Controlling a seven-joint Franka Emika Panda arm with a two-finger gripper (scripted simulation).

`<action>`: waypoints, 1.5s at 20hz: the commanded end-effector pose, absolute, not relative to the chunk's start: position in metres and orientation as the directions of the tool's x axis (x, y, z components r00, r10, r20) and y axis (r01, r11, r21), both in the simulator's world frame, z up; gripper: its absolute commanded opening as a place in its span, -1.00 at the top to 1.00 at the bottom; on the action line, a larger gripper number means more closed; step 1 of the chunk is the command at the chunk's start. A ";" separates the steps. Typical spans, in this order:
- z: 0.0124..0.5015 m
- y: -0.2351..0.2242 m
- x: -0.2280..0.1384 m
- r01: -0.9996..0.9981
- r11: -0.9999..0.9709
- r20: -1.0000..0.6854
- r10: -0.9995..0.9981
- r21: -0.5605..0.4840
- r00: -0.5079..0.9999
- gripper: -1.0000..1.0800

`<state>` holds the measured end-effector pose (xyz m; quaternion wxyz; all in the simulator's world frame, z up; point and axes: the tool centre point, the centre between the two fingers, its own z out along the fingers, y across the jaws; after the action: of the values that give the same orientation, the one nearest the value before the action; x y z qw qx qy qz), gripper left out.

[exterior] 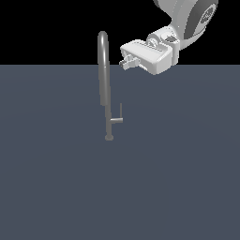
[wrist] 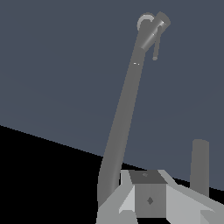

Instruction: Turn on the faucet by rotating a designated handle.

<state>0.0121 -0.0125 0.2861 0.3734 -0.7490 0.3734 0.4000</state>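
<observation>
The faucet [exterior: 106,84] is a tall slim grey gooseneck pipe standing on a small round base on the dark grey floor. Its handle [exterior: 119,118], a short stub with a thin upright rod, sticks out low on the pipe toward the exterior view's right. My gripper [exterior: 126,62] hangs near the arch's height, just to the exterior view's right of the pipe and well above the handle, touching nothing. Its fingers look closed together and empty. In the wrist view the pipe [wrist: 127,113] runs away from the gripper [wrist: 148,199] toward the handle [wrist: 155,37].
The spout's down-turned end [wrist: 200,166] stands close beside the gripper in the wrist view. The flat dark grey floor [exterior: 178,178] spreads around the faucet's base.
</observation>
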 end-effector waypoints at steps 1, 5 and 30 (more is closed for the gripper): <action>0.266 -0.013 0.021 -0.893 -0.384 -0.912 -0.233 -0.234 0.339 1.00; 0.233 -0.013 0.033 -0.941 -0.288 -0.955 -0.178 -0.179 0.236 1.00; 0.150 -0.001 0.045 -0.998 -0.068 -1.000 -0.002 0.000 0.000 1.00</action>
<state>0.0471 -0.0012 0.1489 0.4823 -0.5170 0.4832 0.5164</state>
